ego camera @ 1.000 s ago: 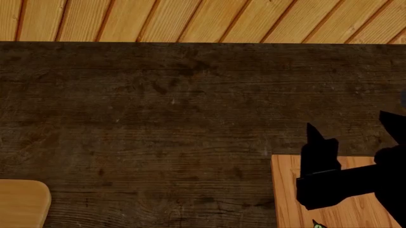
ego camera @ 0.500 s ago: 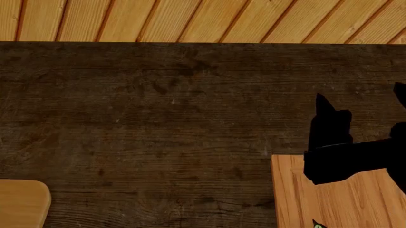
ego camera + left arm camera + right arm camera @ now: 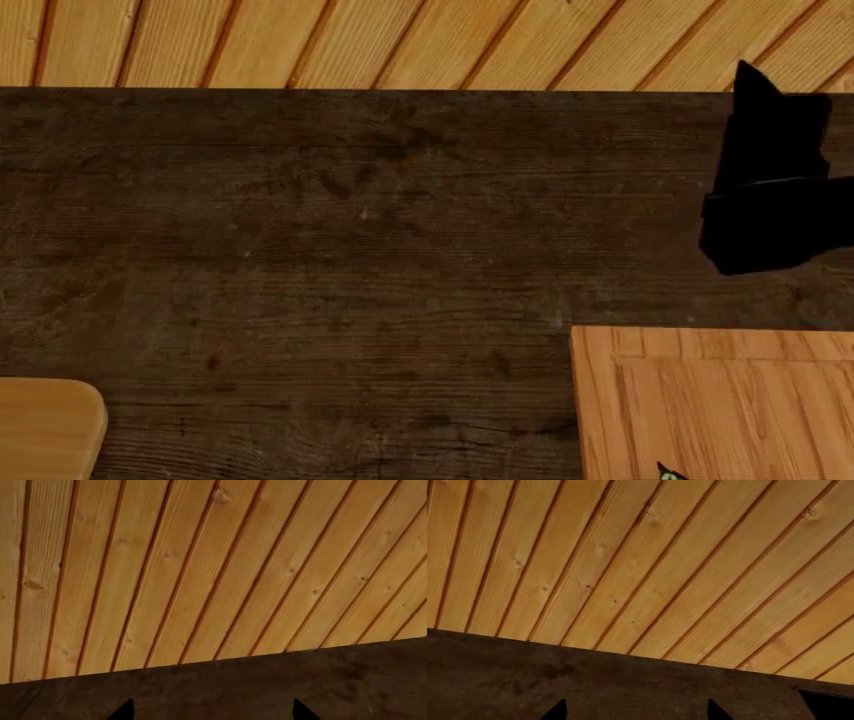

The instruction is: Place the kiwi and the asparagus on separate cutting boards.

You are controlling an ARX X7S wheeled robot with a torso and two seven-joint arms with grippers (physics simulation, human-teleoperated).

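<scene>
Green asparagus (image 3: 666,472) tips peek out on the grooved board (image 3: 721,410); probably light, bendy. Right gripper (image 3: 635,711) is spread, empty.

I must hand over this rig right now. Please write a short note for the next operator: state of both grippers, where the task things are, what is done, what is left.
Right gripper: raised over the far right of the dark table, jaws apart, holding nothing.
Left gripper: out of the head view; its wrist view shows only two tips, apart, with nothing between them.
Grooved cutting board: near right. A green tip of the asparagus shows on it at the bottom edge, so that part looks done.
Rounded cutting board: near left; the visible corner is bare.
Kiwi: not in any view. Left to do: find it and place it on the rounded board.
</scene>
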